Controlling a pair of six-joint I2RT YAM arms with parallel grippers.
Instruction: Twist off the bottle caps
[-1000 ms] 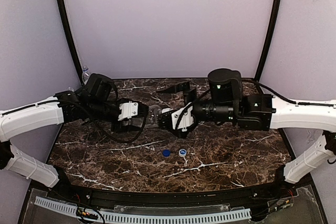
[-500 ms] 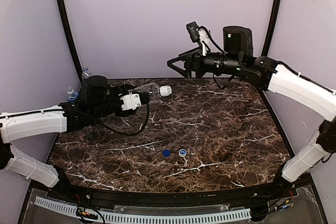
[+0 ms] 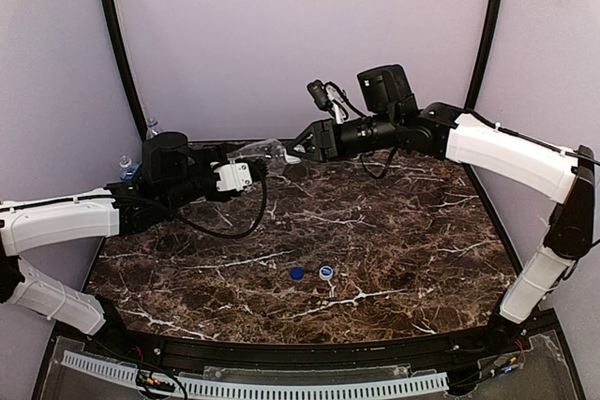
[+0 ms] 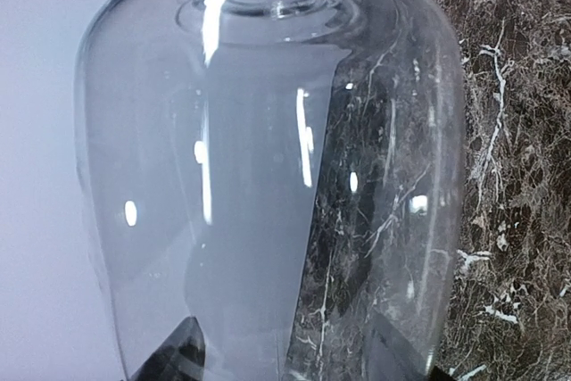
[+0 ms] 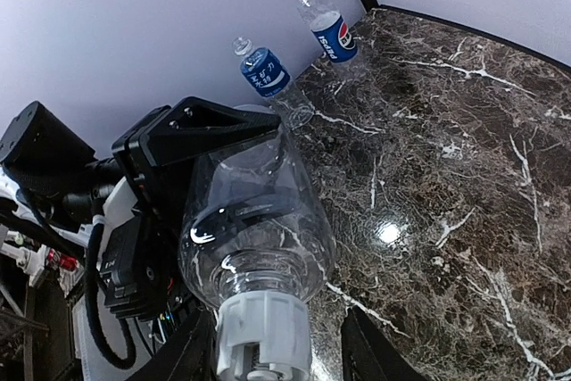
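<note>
Right claw (image 3: 298, 149) has swung to the bottle's mouth | its fingers straddle the last cap (image 5: 261, 332), not yet clamped | left claw (image 3: 251, 168) grips the plain bottle (image 5: 254, 220) level above the table (image 3: 403, 231) | blue cap (image 3: 296, 273) and loose white cap (image 3: 326, 273) already off; one to go
</note>
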